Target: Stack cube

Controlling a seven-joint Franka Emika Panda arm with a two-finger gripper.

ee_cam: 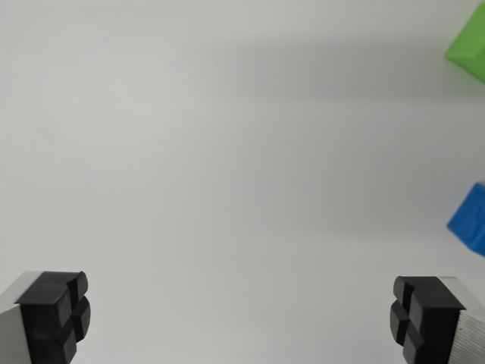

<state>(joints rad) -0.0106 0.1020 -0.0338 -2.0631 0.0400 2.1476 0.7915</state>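
Your arm's gripper [239,322] hung with its black rubber-padded fingers [57,315] spread wide apart and empty above the plain white tabletop [227,152], while the bright green plastic cube [470,45] and the blue plastic cube [470,220] sat separately, cropped at the wrist view's right edge.
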